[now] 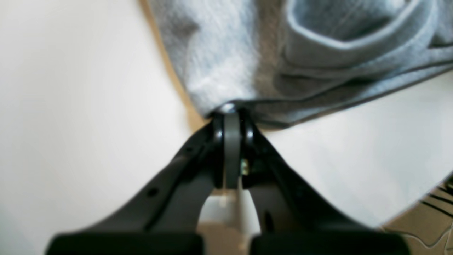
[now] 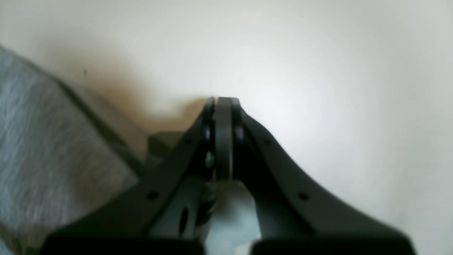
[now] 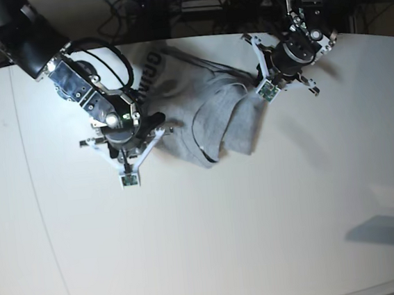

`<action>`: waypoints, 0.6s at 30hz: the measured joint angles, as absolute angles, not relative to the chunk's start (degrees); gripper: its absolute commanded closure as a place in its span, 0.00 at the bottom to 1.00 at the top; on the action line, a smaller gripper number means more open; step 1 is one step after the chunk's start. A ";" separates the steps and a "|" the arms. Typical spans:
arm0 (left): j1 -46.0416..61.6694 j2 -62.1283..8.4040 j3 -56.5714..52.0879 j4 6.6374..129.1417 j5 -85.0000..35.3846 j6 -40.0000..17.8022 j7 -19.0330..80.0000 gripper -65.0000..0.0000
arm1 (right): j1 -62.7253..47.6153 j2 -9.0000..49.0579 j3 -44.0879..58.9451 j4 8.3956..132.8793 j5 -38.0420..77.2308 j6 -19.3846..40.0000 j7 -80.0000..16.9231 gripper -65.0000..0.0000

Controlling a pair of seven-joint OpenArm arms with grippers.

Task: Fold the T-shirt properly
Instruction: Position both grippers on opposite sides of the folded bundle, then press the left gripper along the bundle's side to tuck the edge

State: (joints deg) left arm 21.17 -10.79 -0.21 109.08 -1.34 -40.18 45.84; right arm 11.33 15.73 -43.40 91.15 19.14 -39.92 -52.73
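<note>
T-shirt (image 3: 215,118) crumpled near table (image 3: 206,244) far edge, fold unfinished. Left gripper (image 1: 231,113) pinches hem; right gripper (image 2: 223,101) closed, empty.

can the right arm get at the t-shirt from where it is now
Probably yes. The right pincer is shut and empty over bare table, with the T-shirt edge right beside it and nothing between them. It would need to open first. The left pincer is shut on the shirt's far side.

Base view overhead, far; wrist views close along each pincer; all share T-shirt (image 3: 211,115)
</note>
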 measured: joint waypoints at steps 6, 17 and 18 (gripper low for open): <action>17.02 -10.66 0.43 109.06 -1.63 -40.18 50.54 1.00 | 10.37 15.90 -43.38 91.07 18.87 -39.94 -52.47 1.00; 9.08 -10.48 0.64 101.84 -1.58 -40.36 50.85 1.00 | 8.19 15.00 -42.74 91.48 17.30 -39.99 -50.76 1.00; 8.49 -10.57 1.52 100.86 -1.48 -40.36 50.96 1.00 | 7.86 14.83 -42.76 91.68 16.99 -39.99 -50.76 1.00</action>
